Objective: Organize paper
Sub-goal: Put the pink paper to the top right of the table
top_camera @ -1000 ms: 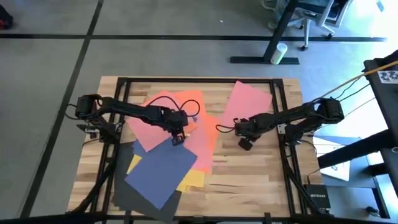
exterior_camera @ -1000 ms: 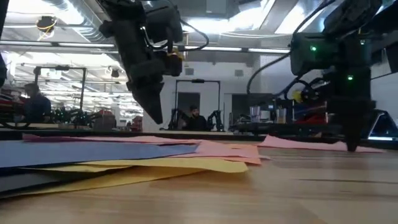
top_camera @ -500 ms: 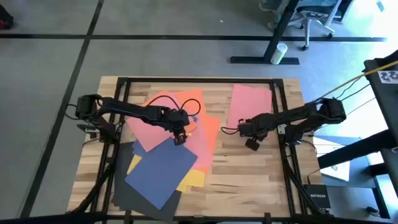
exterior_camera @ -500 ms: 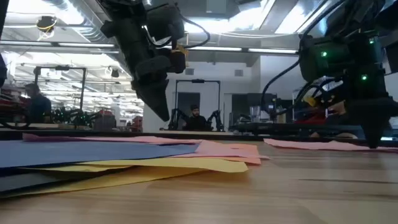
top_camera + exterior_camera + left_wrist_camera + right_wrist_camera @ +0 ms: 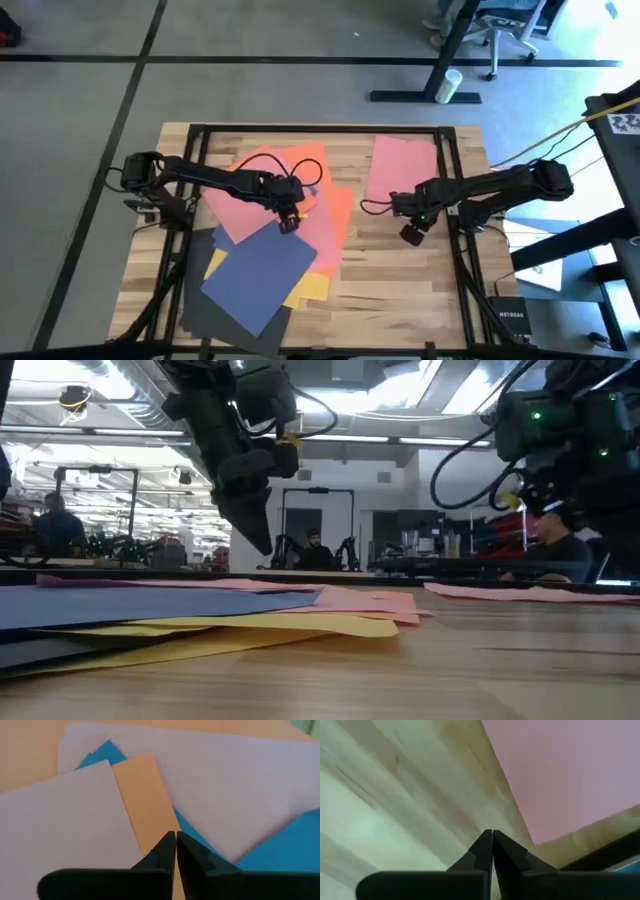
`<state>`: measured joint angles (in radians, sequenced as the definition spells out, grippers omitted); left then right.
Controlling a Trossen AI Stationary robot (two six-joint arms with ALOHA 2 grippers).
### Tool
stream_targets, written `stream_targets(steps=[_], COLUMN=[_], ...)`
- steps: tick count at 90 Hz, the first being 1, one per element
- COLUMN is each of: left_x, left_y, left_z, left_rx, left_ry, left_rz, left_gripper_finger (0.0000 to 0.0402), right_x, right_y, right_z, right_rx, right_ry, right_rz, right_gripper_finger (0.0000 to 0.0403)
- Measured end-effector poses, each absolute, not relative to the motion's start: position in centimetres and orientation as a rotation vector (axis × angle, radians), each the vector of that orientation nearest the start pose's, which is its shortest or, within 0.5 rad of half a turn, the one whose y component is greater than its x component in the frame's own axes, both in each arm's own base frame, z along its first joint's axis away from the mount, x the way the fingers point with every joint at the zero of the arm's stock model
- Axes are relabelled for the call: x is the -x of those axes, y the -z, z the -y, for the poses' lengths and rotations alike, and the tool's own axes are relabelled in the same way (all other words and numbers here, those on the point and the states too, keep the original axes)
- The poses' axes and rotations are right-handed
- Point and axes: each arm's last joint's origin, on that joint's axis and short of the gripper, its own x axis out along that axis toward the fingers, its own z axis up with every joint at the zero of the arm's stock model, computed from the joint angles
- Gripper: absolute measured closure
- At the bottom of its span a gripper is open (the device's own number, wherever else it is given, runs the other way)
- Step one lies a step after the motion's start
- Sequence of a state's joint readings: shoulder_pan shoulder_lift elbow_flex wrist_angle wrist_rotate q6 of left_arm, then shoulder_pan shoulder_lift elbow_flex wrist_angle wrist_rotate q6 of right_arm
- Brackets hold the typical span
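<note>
left tool, fingers pressed together, over my fanned paper at the counter's 9 o'clock. right tool, likewise pressed together, over bare wood by one lone pink sheet at 1 o'clock. i judge sorting barely begun: nothing squared or stacked.

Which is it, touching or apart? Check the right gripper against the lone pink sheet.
Apart. The high view shows the right gripper over bare table, clear of the pink sheet and its near edge.

Ceiling lights are glaring behind the left gripper; the room beyond is blurring; daylight is brightening the floor beyond the right gripper.
</note>
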<state>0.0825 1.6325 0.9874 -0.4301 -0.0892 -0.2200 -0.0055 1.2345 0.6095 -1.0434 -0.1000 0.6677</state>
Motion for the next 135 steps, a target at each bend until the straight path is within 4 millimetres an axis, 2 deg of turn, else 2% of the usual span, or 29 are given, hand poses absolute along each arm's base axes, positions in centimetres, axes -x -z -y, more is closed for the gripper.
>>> stream_targets(steps=[16, 29, 64, 96, 115, 128, 135], left_x=[-31.3, -31.3, -31.3, -31.3, -31.3, -31.3, -31.3], left_y=[-18.3, -18.3, -18.3, -18.3, -18.3, -18.3, -18.3], left_z=[-2.5, -2.4, -2.4, -2.4, -2.4, -2.4, -2.4], left_rx=[0.187, 0.187, 0.193, 0.199, 0.202, 0.207, 0.209], left_ry=[-0.261, -0.261, -0.265, -0.268, -0.27, -0.273, -0.274], left_rz=[-1.055, -1.061, -1.059, -1.058, -1.057, -1.057, -1.056], left_gripper_finger=[0.0402, 0.0402, 0.0402, 0.0402, 0.0402, 0.0402, 0.0402], right_x=[-14.5, -13.7, -13.6, -13.7, -13.7, -14.2, -15.0], right_y=[-14.4, -13.6, -13.6, -13.6, -14.3, -16.1, -17.2], right_z=[-0.3, -0.1, 0.4, 0.5, 0.6, 0.8, 0.7], right_rx=[-0.64, -0.638, -0.594, -0.572, -0.568, -0.556, -0.52], right_ry=[0.534, 0.63, 0.877, 0.937, 0.959, 0.956, 0.892], right_rz=[-1.668, -1.674, -1.56, -1.517, -1.46, -1.379, -1.293], right_gripper_finger=[0.0403, 0.0403, 0.0403, 0.0403, 0.0403, 0.0403, 0.0403])
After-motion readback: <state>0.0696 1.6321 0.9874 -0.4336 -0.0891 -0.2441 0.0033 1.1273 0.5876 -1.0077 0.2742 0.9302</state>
